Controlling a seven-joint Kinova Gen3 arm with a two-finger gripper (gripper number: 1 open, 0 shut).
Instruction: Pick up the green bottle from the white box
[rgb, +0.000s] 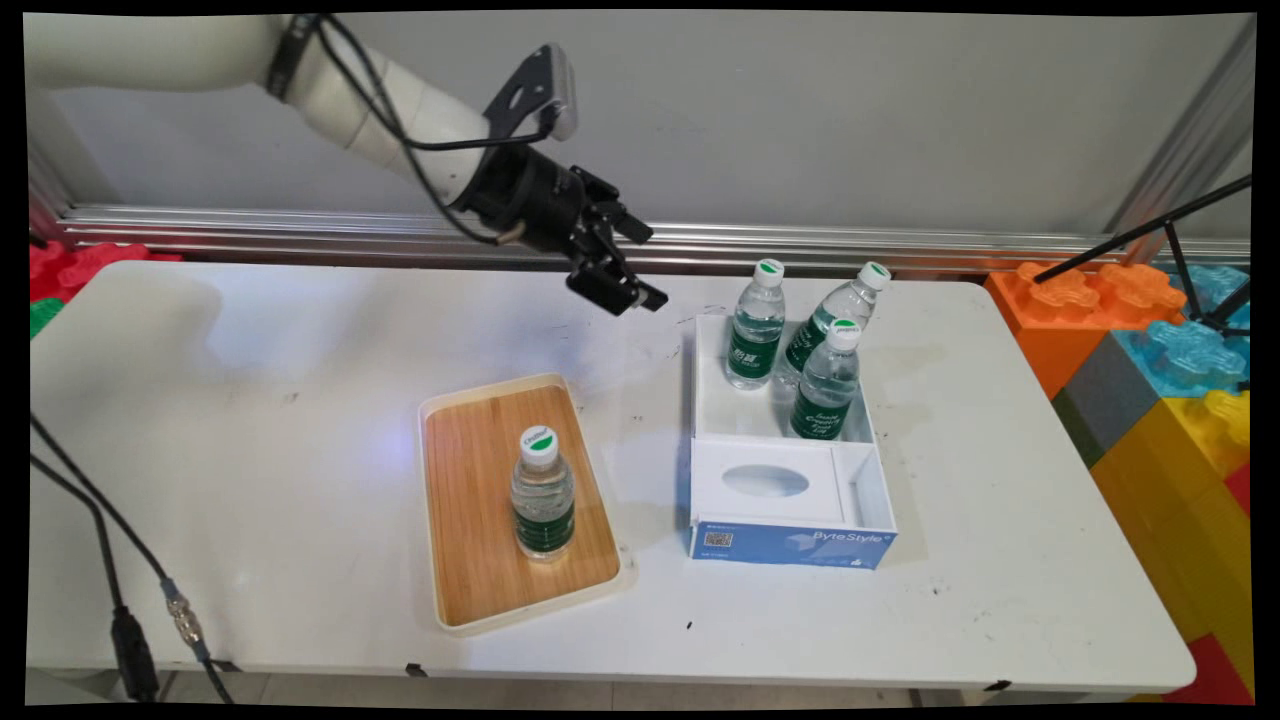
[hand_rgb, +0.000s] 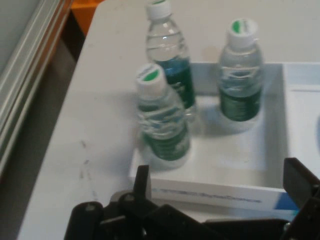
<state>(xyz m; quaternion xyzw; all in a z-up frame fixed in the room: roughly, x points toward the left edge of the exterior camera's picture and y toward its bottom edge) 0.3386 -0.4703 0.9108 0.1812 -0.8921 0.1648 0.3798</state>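
fixed high overview; close hand view; shared: box (rgb: 786, 440) (hand_rgb: 220, 165) bottles

Wooden tray (rgb: 470, 470) with cream rim rests on the bench (rgb: 250, 420), carrying one upright water bottle (rgb: 542, 495). Large toy bricks (rgb: 1150, 350) (orange, blue, yellow) stand beside the bench's right end; black cables (rgb: 110, 560) hang left.

From my remote station: the white table (rgb: 300, 400) bears a wooden tray (rgb: 480, 500) near its front edge and an open white-and-blue box (rgb: 790, 500) toward its right edge.
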